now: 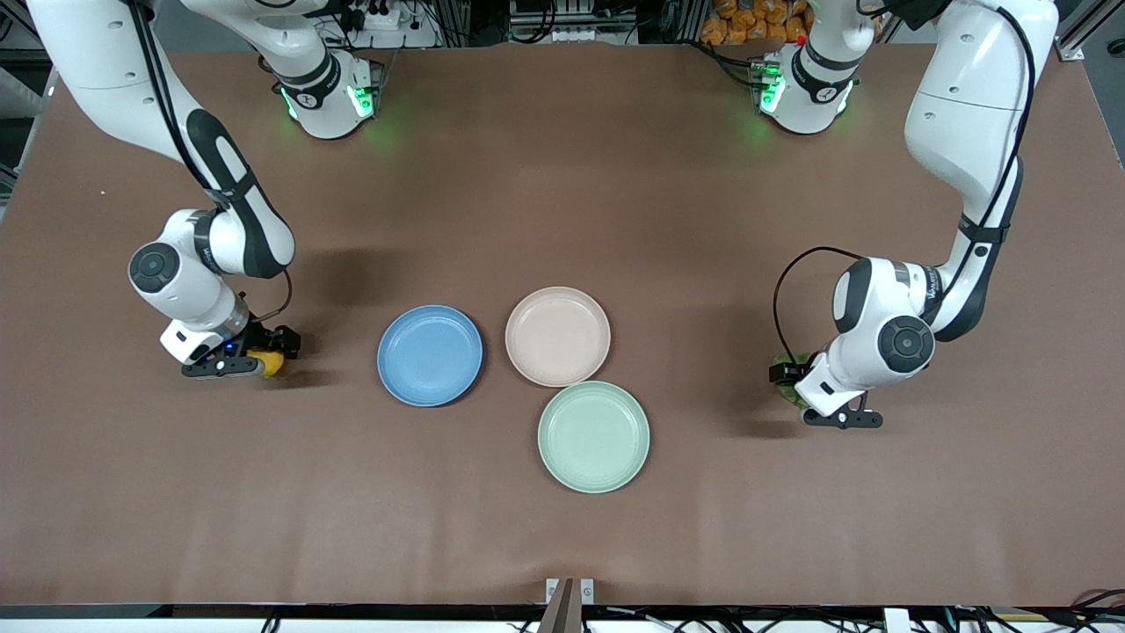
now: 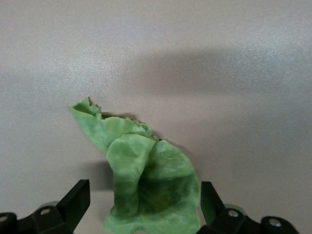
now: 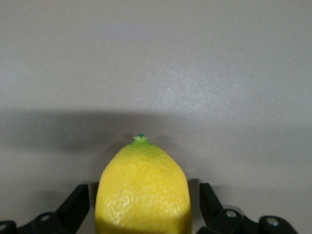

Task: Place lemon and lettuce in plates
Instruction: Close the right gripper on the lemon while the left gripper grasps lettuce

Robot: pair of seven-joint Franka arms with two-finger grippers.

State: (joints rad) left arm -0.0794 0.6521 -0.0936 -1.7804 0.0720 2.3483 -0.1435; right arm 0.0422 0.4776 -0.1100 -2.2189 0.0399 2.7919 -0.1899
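- The right gripper [image 1: 250, 359] is down at the table toward the right arm's end, jaws spread wide with the lemon [image 1: 268, 363] sitting between them; nothing is clamped yet.
- In the right wrist view the lemon [image 3: 142, 192] lies between the two dark fingers [image 3: 78, 202], a narrow gap showing on each side, its green-tipped end pointing straight away from the wrist. Its long axis thus runs along the line of reach, so the jaws would close across its narrow middle.
- The left gripper [image 1: 795, 380] is low at the left arm's end of the table, likewise released, straddling the lettuce [image 1: 785, 384], of which only a green edge shows in the front view.
- The left wrist view shows the lettuce [image 2: 146, 185] as a crumpled, ragged leaf lying on the brown cloth between the open fingers [image 2: 74, 202], its longer run stretching away from the wrist and to one side, its bulk closer to one finger than the other.
- The blue plate [image 1: 430, 355] is the plate closest to the lemon; the pale pink plate [image 1: 558, 336] stands just beside it, toward the left arm's end, and is the closer of the two to the lettuce. Both are bare.
- A mint-green plate [image 1: 594, 436] lies nearer the front camera, touching or nearly touching the pink one.
- Judged from this, each arm has only to close and lift; the leaf looks the less certain grip.
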